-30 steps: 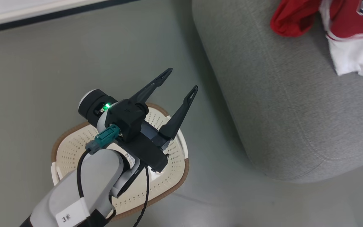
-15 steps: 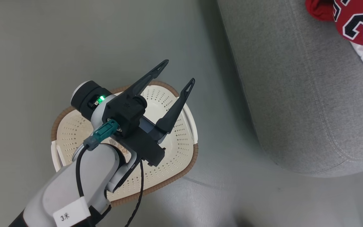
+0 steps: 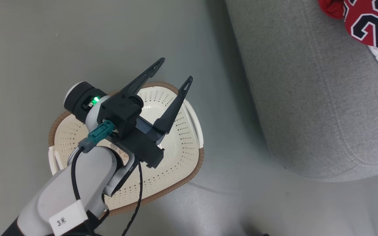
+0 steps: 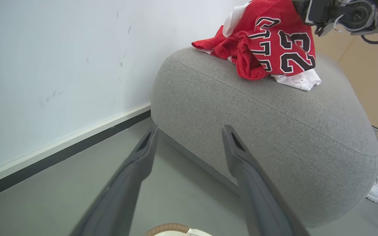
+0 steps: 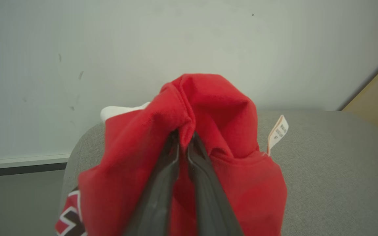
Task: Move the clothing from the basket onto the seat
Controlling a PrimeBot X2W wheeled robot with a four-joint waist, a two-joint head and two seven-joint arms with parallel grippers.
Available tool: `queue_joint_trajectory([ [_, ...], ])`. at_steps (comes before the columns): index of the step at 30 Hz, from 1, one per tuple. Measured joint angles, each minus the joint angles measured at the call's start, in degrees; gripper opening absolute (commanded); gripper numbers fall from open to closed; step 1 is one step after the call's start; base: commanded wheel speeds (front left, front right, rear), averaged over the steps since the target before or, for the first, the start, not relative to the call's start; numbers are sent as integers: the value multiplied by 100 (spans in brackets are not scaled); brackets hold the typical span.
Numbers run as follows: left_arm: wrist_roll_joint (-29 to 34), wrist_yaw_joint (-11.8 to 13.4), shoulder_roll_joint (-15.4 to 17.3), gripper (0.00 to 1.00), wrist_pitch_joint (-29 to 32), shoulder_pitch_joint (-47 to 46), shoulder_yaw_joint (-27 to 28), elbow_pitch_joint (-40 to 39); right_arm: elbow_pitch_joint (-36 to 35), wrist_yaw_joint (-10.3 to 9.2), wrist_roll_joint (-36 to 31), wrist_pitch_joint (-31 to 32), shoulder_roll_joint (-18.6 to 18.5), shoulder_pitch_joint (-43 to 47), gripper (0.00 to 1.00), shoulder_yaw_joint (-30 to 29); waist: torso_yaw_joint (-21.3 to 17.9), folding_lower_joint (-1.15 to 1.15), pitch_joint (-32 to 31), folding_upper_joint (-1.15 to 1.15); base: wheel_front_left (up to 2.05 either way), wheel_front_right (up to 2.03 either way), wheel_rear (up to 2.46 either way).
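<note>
Jaws of the right gripper (image 5: 184, 135) press together on a fold of red clothing (image 5: 215, 98). The fabric bunches over and around both dark fingertips, and a white label (image 5: 278, 129) hangs off its right side. The pinched bundle includes a jersey (image 4: 294, 55) with a navy "23" outlined in white, with white lining spilling out below. It rests on top of the grey sofa (image 4: 258, 131), near the rounded end closest to the white wall (image 4: 44, 65). In the left wrist view that gripper's dark body sits at the garment's upper edge. Jaws of the left gripper (image 3: 172, 71) stand spread wide in open air above the laundry basket (image 3: 194, 167), tips reaching past its far rim, well apart from the clothing. The cream basket with its brown rim stands on the grey floor (image 3: 77, 39) near the sofa's end. Its perforated sides show around the pale forearm (image 3: 77, 183). A dark baseboard (image 4: 61, 156) runs along the foot of the wall beside the sofa.
</note>
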Motion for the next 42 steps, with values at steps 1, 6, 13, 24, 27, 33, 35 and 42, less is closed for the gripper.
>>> queue_joint_trajectory([
  [1,-1,21,7,100,-21,2,13,-1,34,3,25,-2,41,41,100,-5,-24,0,-13,0,0,0,0],
  [6,-9,21,24,100,-75,26,26,51,102,111,27,-53,240,114,100,31,-173,-1,-87,0,0,0,0],
  [13,-45,10,-14,100,-199,133,7,176,116,229,-10,-101,547,227,100,178,-400,-1,-295,0,0,0,0],
  [24,-264,-132,-280,100,-447,341,-41,579,137,302,-183,-104,582,725,100,377,-574,-1,-901,-1,0,0,0],
  [27,-338,-131,-338,100,-524,476,-14,679,68,333,-282,-104,581,941,100,456,-579,-1,-1130,-2,0,0,0],
  [33,-467,-76,-471,100,-638,847,105,955,-162,411,-342,-105,592,1583,100,572,-473,-2,-1687,-2,0,0,0],
  [35,-477,-74,-493,100,-638,883,122,1000,-214,412,-341,-105,598,1691,100,567,-443,-2,-1764,-2,0,0,0],
  [42,-727,80,-587,100,-705,1424,370,1291,-615,452,-245,-121,614,2680,100,417,-43,-1,-2356,-2,0,0,0],
])
